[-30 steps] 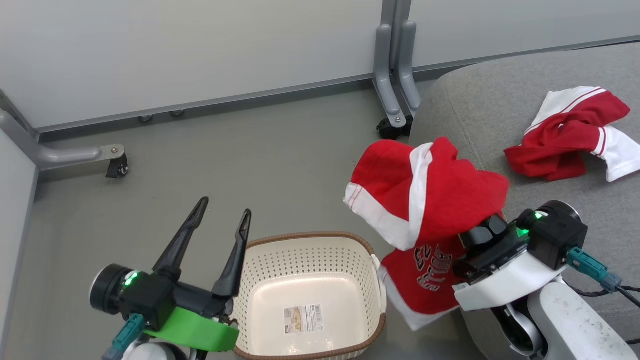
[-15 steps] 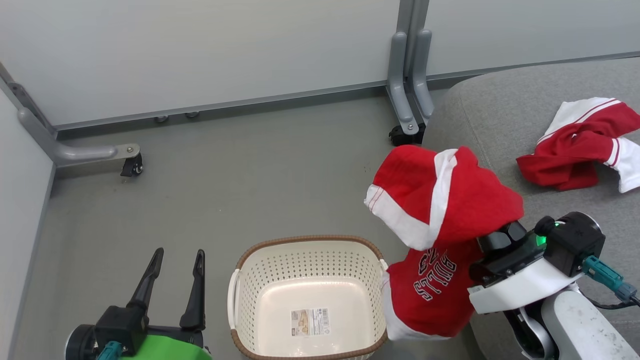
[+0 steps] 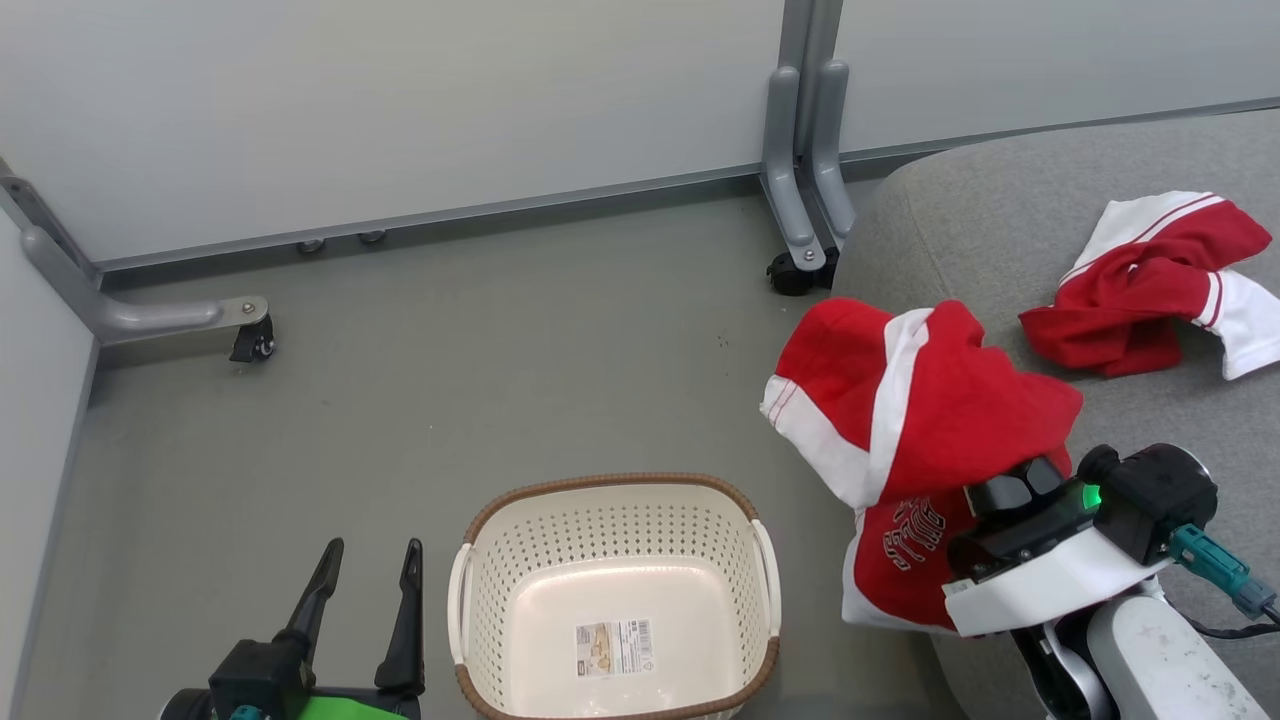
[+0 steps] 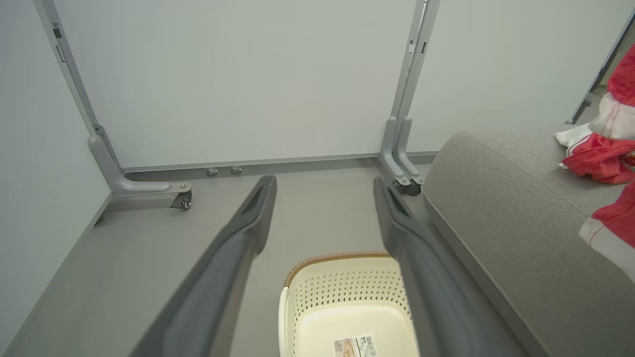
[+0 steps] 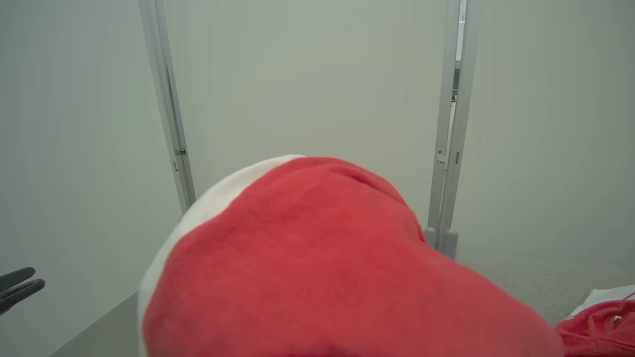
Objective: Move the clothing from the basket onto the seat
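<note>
Robot holds a lettered red garment [image 3: 930,410] beside a grey seat [image 3: 1000,220].
Lower left, the left gripper [image 3: 373,550] spreads two tapered dark fingers apart. Bottom centre stands the perforated cream plastic basket [image 3: 600,525], with a brown woven-look rim. The right gripper [image 3: 1005,493], clamped shut, carries that soft garment draped over it at the seat's rounded fabric edge. A crumpled second garment [image 3: 1140,290] lies upper right on the seat.

The basket [image 3: 610,481], cream and perforated with a brown rim, stands upright on the floor [image 3: 450,350]; inside lies only a label sticker [image 3: 612,648]. The seat [image 3: 1000,230], a grey cushion, lies just right of it. The lettered garment [image 3: 930,400], red with white bands, hangs bunched over the seat's left edge. The second garment [image 3: 1130,300], red and white, lies crumpled on the seat.
</note>
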You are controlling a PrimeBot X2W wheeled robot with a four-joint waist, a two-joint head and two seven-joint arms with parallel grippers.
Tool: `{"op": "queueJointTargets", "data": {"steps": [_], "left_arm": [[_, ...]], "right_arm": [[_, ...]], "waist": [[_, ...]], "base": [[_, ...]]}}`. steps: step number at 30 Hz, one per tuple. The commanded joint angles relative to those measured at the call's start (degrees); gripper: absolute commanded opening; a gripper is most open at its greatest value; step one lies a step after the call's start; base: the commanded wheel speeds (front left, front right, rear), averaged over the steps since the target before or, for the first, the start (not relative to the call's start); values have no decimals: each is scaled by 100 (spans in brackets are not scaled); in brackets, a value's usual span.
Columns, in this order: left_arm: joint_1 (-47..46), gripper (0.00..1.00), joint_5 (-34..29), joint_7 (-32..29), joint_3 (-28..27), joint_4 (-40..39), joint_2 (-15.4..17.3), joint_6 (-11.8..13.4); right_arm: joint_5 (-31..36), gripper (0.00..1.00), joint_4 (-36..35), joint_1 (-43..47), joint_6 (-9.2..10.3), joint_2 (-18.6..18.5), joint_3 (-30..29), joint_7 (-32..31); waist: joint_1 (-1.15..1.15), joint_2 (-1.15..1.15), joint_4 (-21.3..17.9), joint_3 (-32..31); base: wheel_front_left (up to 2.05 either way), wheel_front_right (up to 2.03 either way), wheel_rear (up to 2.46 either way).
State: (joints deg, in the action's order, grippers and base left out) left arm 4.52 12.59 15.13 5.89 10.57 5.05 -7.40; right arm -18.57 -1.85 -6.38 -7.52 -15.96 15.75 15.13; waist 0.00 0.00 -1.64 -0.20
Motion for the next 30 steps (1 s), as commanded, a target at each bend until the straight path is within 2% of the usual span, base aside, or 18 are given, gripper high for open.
{"op": "queueJointTargets", "data": {"steps": [1, 23, 30], "left_arm": [[100, 100, 17, 1, -16, 13, 0, -14], [53, 100, 32, 0, 27, -14, 10, -14], [43, 100, 10, 0, 20, -26, 16, -14]], "right_arm": [[18, 0, 9, 47, 6, 14, -20, 1], [22, 0, 37, 33, 6, 8, 10, 1], [18, 0, 17, -37, 6, -29, 24, 1]], "waist": [[0, 0, -2, -2], [0, 0, -19, 8], [0, 0, -140, 38]], "base": [[0, 0, 0], [0, 0, 0], [0, 0, 0]]}}
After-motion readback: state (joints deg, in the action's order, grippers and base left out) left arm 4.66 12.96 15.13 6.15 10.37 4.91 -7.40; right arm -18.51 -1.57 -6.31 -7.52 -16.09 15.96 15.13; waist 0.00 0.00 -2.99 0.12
